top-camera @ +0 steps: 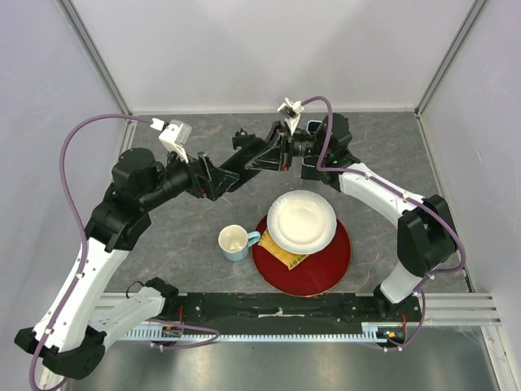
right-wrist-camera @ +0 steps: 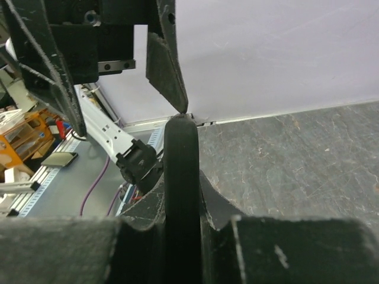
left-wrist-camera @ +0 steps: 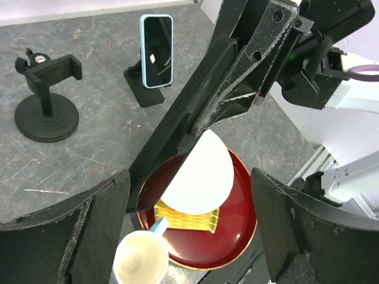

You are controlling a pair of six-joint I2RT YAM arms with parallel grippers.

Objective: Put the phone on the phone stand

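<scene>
**Between my two hands, above the surface: phone held right, left standing wide**

Over the far side of the round red tray (left-wrist-camera: 237, 236), my right hand (right-wrist-camera: 180, 228) is closed narrow on a flat black slab (left-wrist-camera: 174, 142) that I take to be the phone. I grip it by one end, edge-on, so its free length sticks out towards my other arm and leaves room for a second grip. My left hand (left-wrist-camera: 189, 177) stands wide, its fingers (left-wrist-camera: 71, 231) either side of the slab's free end and not touching it. To me that reads as a pass from hand to hand, not a placing.

A black clamp stand on a round base (left-wrist-camera: 47, 103) stands on the grey stone-look surface (left-wrist-camera: 106, 142) with no phone in its clamp, well apart from the slab. It lies out ahead of my left hand, which I judge is why the left would take over. Near it a light-blue-cased phone (left-wrist-camera: 156, 50) already leans upright on a small black wedge stand (left-wrist-camera: 142, 89), so that stand is taken.

A white plate (left-wrist-camera: 204, 171) and a yellow block (left-wrist-camera: 183, 216) sit on the tray, with a pale mug (left-wrist-camera: 141, 260) just beside it. The slab rides high in the air, clear of all three.
</scene>
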